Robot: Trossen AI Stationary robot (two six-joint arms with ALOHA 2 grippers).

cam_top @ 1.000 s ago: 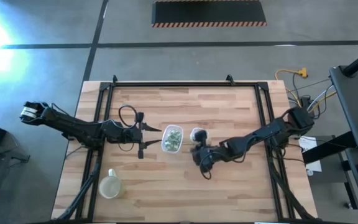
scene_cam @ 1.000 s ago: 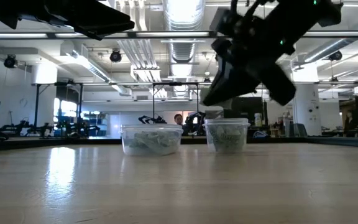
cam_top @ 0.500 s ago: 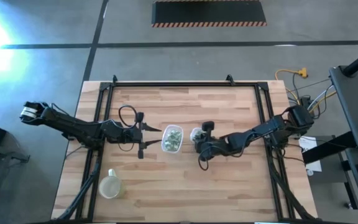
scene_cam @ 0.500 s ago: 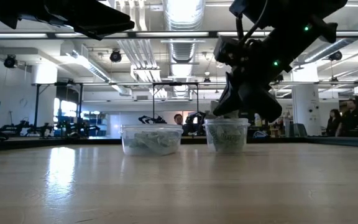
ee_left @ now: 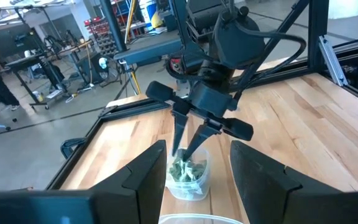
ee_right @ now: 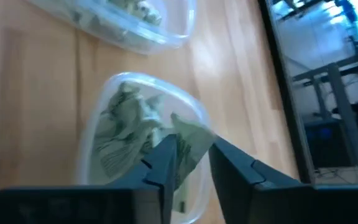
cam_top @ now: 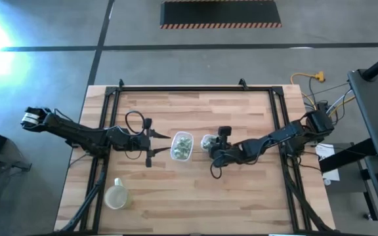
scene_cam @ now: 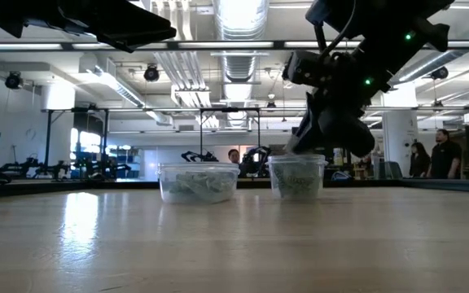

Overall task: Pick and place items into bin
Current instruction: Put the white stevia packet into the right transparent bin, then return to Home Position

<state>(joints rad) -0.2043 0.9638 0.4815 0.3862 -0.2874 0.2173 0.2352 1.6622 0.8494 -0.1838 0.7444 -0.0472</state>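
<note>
Your wooden table (cam_top: 241, 190) fills the middle of the high view, inside a black frame (cam_top: 176, 88). The left arm (cam_top: 77, 134) reaches in from the left edge of that frame and waits, its left gripper (cam_top: 157, 145) spread wide just left of the larger clear container (cam_top: 182, 145) at the centre. The right arm (cam_top: 274, 139) comes in from the right edge, bent toward the centre.

The right gripper (ee_left: 184, 142) sits at the smaller clear container (ee_left: 188, 177) (the one just right of the larger container in the high view), fingertips pointing down into its open top. In the right wrist view its fingers (ee_right: 166, 158) stand a little apart with a pale-green wrapped piece (ee_right: 190, 144) between them, at the container's rim; whether they are pinching it or have let go, you cannot tell.

The items (ee_right: 126, 134), small crinkly pale-green and white wrapped pieces, lie piled in the smaller container, and more of them (cam_top: 183, 144) lie in the larger one. In the low view the two containers stand side by side at the middle of the frame, near each other but apart.

A mug rests alone at the lower left of the table in the high view, well apart from the rest.
</note>
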